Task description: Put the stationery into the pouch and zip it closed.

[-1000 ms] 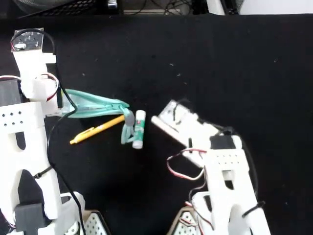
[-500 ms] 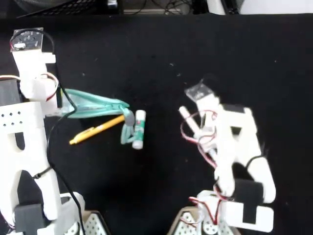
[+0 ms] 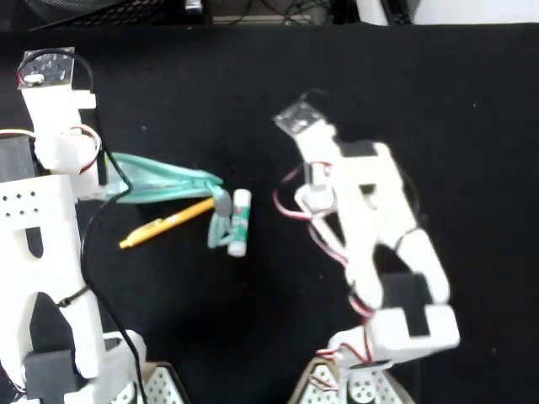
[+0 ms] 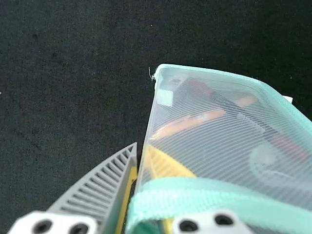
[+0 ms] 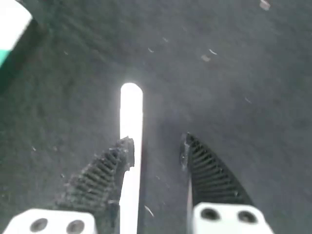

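Observation:
A teal mesh pouch (image 3: 160,181) hangs over the table's left side, with my left gripper (image 3: 105,177) shut on its end. In the left wrist view the pouch (image 4: 219,136) presses against a grey finger (image 4: 102,190), and orange and dark items show through the mesh. A yellow pen (image 3: 164,223) and a white-and-green glue stick (image 3: 240,220) lie on the cloth just by the pouch's mouth. My right gripper (image 3: 299,118) is low over the cloth, right of and behind the glue stick. It is open (image 5: 156,141), and a white stick (image 5: 130,117) runs along the inner side of one finger.
A black cloth (image 3: 438,126) covers the whole table. A teal strap with a grey piece (image 3: 221,220) lies beside the glue stick. The glue stick's end (image 5: 12,24) shows at the corner of the right wrist view. Both arm bases stand at the front edge.
My right gripper has stayed low over the cloth near the glue stick and swung toward the back of the table. The left arm, pouch, pen and glue stick have stayed put.

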`<act>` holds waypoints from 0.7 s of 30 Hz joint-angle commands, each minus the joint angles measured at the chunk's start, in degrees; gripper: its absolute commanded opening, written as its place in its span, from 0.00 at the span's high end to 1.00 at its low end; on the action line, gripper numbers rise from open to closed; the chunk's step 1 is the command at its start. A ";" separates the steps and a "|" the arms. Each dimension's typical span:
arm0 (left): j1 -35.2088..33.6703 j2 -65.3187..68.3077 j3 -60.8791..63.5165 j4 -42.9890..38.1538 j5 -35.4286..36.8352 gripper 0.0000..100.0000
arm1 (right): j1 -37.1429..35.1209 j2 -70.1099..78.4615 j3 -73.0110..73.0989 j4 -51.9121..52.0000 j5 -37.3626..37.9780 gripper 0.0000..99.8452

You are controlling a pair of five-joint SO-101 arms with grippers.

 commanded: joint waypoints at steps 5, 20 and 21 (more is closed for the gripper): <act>-1.10 -0.53 -0.40 -0.53 -0.09 0.97 | -0.88 9.36 -9.27 0.26 -0.53 0.84; -1.10 -0.53 -0.40 -0.53 -0.18 0.97 | -2.20 -0.22 -9.45 4.31 -3.96 0.83; -1.10 -0.53 -0.40 -0.53 -0.18 0.97 | -3.52 -1.80 -8.04 4.04 -4.13 0.83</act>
